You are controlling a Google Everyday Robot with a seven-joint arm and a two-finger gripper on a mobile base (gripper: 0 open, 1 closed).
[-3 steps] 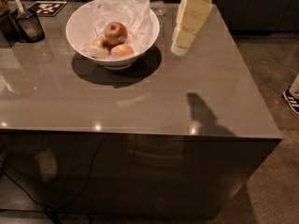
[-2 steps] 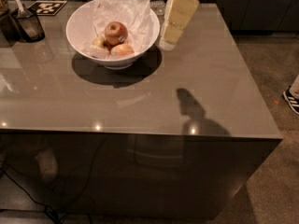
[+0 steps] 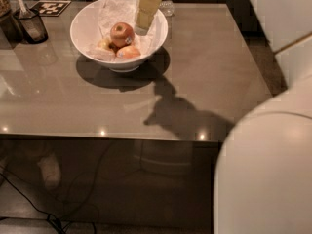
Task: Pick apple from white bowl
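Glossy grey-brown, the desk point(image 3: 209, 67) carries the white bowl point(image 3: 82, 30) on its far left part. We see the apple point(image 3: 122, 34) lying inside that bowl, deep red-brown and near the middle, with a crinkled pale liner point(image 3: 113, 11) under and behind it. A paler pink-orange apple point(image 3: 128, 51) lies just in front of it, and a small yellow-green one point(image 3: 104, 44) sits low at its left.

The hand point(image 3: 142, 27), cream-yellow and tilted, reaches down from the top edge over the bowl's far right side. Its tip is just to the right of the apple and slightly above it, and we see no contact between the two. We cannot tell whether the hand is wide or narrow — from this angle it shows as one pale block.

At the desk's far left corner stands a dark cup point(image 3: 30, 27) with a utensil leaning in it, and a black-and-white marker card point(image 3: 51, 7) lies flat just behind. A small clear glass object point(image 3: 167, 7) sits behind the bowl on the right. A dark shadow point(image 3: 180, 113) runs from the bowl toward the desk's near edge. The robot's white rounded body point(image 3: 268, 179) fills the lower right — and a cable point(image 3: 53, 221) trails on the floor below the desk
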